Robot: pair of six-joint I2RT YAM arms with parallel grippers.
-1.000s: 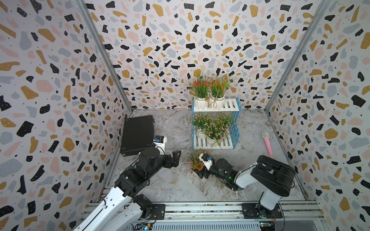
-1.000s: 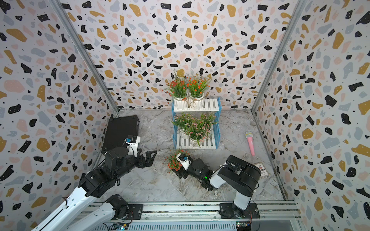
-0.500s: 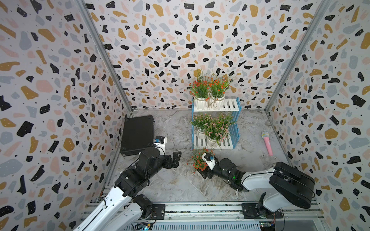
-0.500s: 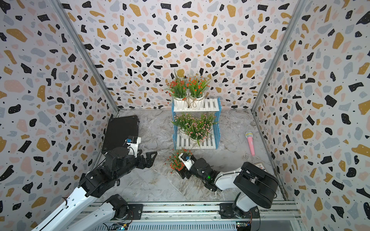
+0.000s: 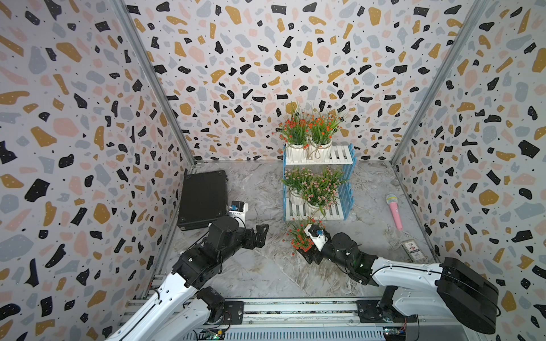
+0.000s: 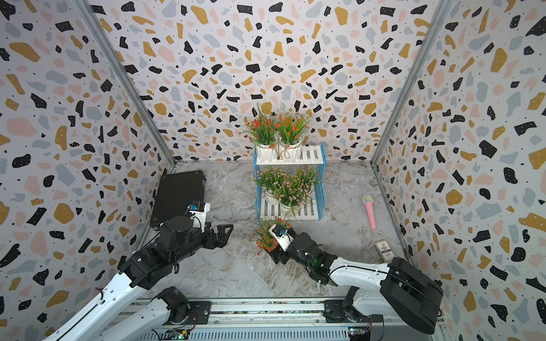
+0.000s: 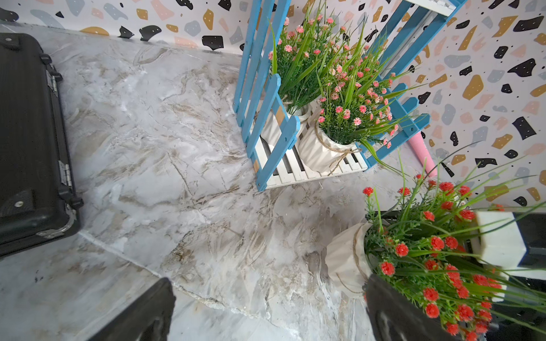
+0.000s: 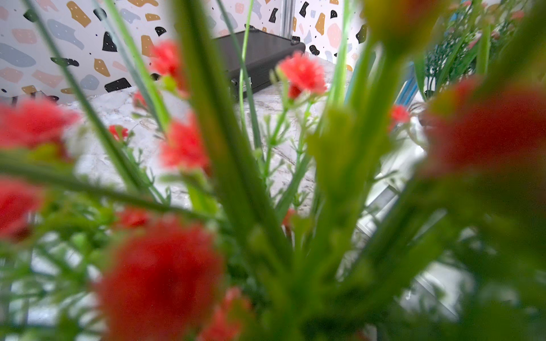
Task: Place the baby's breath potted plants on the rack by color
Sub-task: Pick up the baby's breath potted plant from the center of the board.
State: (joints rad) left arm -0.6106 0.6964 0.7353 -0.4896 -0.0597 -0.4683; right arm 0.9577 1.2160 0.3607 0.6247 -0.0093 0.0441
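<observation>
Two red plants [image 5: 307, 130] stand on the rack's [image 5: 344, 153] top shelf, with pink plants [image 5: 313, 186] below. The right gripper [image 5: 307, 252] holds the remaining red plant [image 5: 299, 239], with the rack just beyond it. The left gripper [image 5: 261, 236] is open and empty.

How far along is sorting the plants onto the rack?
Nearly done. Two red plants stand on the top shelf, pink plants on the lower shelf. The right end effector grips the last red plant in front of the rack. Left: setting it on top.
</observation>
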